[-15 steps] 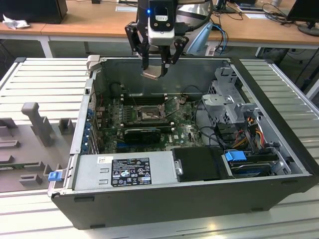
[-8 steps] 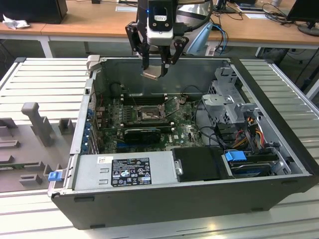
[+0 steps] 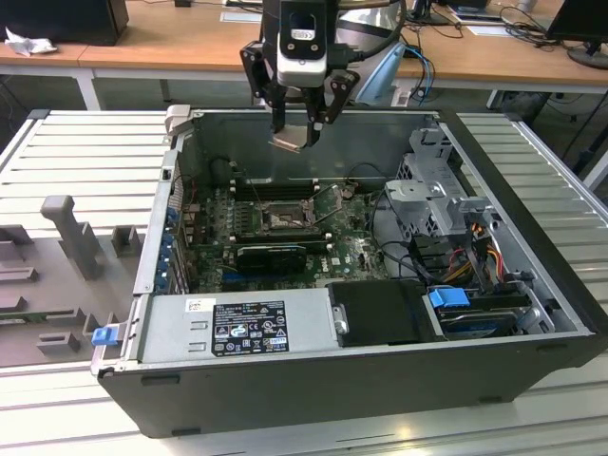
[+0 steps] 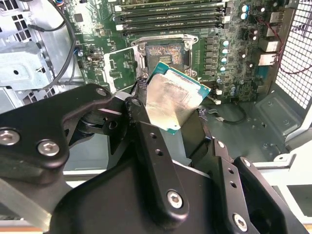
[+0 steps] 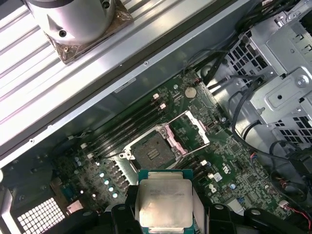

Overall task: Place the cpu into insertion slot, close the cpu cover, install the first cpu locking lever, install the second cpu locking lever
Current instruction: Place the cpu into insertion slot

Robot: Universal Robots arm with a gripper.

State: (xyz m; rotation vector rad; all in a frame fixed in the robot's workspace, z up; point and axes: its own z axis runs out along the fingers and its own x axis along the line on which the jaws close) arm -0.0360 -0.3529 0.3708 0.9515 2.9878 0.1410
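My gripper [image 3: 297,131] hangs above the open computer case, shut on the cpu [image 3: 293,139], a thin square chip held tilted by its edges. In both wrist views the cpu [image 4: 173,100] [image 5: 163,202] shows its pale silvery face between the black fingers [image 4: 146,141]. Well below it on the green motherboard [image 3: 347,249] lies the insertion slot [image 3: 282,219] [image 4: 163,51] [image 5: 153,153], open with its greyish pin field bare. The cpu cover [image 5: 187,127] [image 4: 119,66] is swung up and back beside the slot.
Long black memory slots [image 3: 271,188] run behind the socket and a black card [image 3: 271,255] lies in front of it. A power supply [image 3: 237,328] fills the case's near side. A metal drive cage [image 3: 437,199] with cables stands at the exterior view's right.
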